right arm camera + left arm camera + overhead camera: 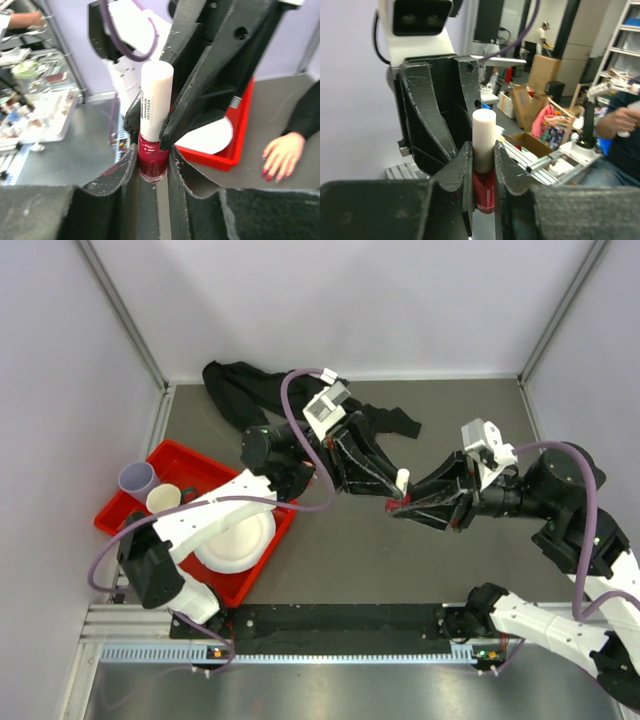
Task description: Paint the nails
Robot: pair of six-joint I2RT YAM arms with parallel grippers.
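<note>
A small red polish bottle (pixel 152 159) with a white cap (pixel 156 100) hangs in the air between both arms. My right gripper (pixel 152 162) is shut on the red glass body. My left gripper (pixel 483 160) is shut on the lower end of the cap (pixel 484 131), with the red glass (pixel 484 194) below its jaws. From above, the two grippers meet over the mat at the cap (pixel 403 480). The pale mannequin hand (pixel 282 152) lies on the mat to the left, its dark-red nails (pixel 267 175) showing. Its black sleeve (pixel 392 422) runs toward the back.
A red tray (pixel 130 508) stands at the left with a white bowl (pixel 240 538) and two cups (pixel 137 478) (pixel 163 500) in it. Black cloth (pixel 235 390) is bunched at the back left. A black rail (pixel 340 625) runs along the near edge.
</note>
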